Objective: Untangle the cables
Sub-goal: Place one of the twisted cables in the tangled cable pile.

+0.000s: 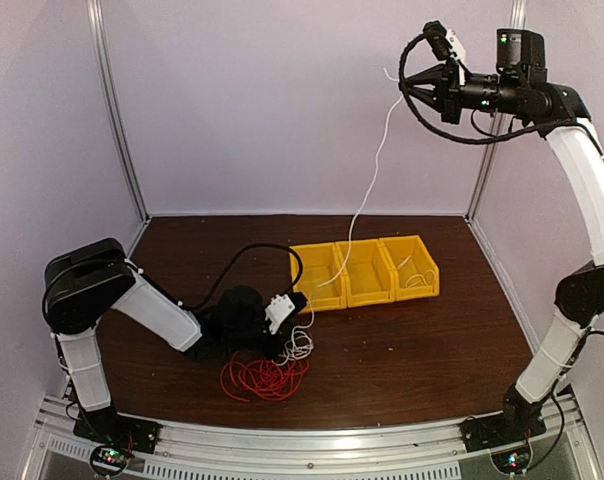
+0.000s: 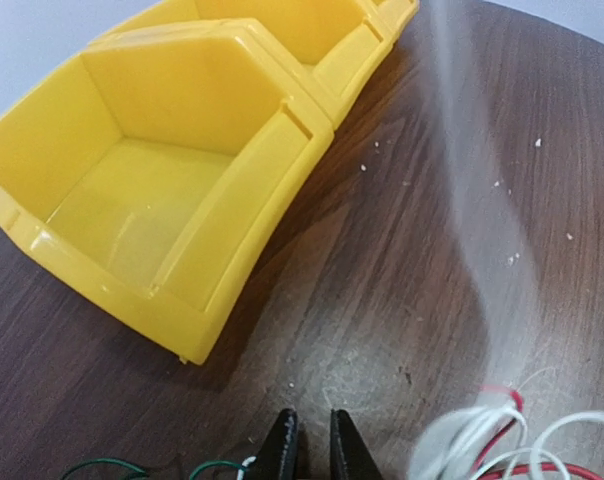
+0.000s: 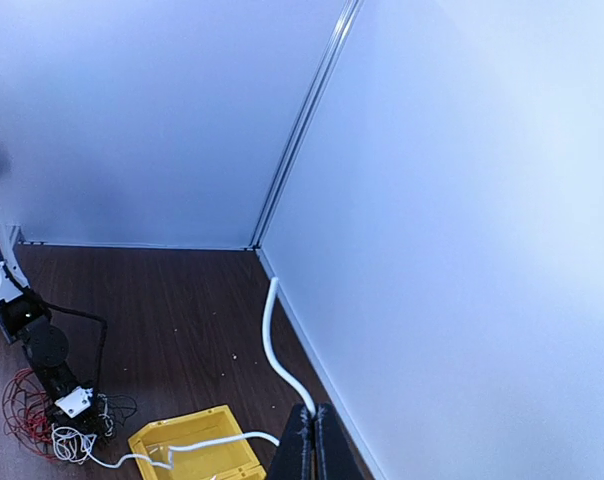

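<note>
- Red cable (image 1: 265, 378) lies heaped on the desk (image 1: 432, 350), on the near side of the yellow bins (image 1: 367, 296).
- Left claw (image 2: 314, 452), near-left of the bins, shows only a slit between its tips; whether it grips anything cannot be told.
- Right claw (image 1: 410, 88), high above the bins, clamps the white cable (image 1: 367, 195). Step in hand is probably extraction; next, restrain the heap and lift steadily.

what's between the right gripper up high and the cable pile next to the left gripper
Only the white cable, hanging from the right gripper down across the leftmost yellow bin to the cable pile; clearest in the top view.
</note>
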Controlling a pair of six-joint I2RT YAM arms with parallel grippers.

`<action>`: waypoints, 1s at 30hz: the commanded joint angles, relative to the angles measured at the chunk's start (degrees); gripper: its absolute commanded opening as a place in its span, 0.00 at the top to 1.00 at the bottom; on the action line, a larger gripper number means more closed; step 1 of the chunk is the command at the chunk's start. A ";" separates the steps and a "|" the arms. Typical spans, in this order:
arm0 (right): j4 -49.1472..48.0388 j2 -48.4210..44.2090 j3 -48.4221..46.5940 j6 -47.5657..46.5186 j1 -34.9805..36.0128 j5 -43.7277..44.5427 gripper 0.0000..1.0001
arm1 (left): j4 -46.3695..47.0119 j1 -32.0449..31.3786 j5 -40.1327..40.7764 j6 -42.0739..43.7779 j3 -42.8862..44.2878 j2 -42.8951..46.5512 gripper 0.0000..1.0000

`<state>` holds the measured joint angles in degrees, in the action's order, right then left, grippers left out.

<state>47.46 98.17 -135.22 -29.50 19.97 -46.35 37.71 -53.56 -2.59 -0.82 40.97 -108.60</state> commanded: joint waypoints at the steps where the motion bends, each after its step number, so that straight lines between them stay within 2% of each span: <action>1: 0.32 -2.22 -3.94 1.72 -5.60 -3.07 1.00 | -5.55 0.31 -0.09 2.92 0.45 0.17 0.87; 5: -2.39 -2.73 -8.25 7.07 -14.41 -10.38 1.00 | -10.08 0.37 0.42 3.60 0.29 1.42 0.88; 8: -3.47 -3.62 -9.51 9.64 -18.49 -13.97 1.00 | -12.33 0.08 1.71 3.82 -1.26 2.75 0.89; 16: -1.07 -5.16 -7.84 9.01 -21.19 -16.37 1.00 | -14.40 -0.89 4.12 1.63 -4.03 5.95 0.90; 22: -3.72 -5.38 -7.08 12.22 -22.75 -18.29 1.00 | -13.79 -1.01 4.92 -0.79 -6.18 8.26 0.90; 26: -3.95 -7.20 0.85 11.51 -22.73 -20.55 1.00 | -14.16 -1.17 5.15 -0.86 -6.34 10.33 0.90; 30: -2.18 -13.19 21.12 6.21 -22.69 -19.84 1.00 | -14.63 -1.17 5.92 -0.67 -6.71 13.47 0.90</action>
<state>43.46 89.27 -129.01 -19.46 -2.39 -64.90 23.68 -54.43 1.93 -0.80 35.00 -98.72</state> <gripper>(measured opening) 0.005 0.102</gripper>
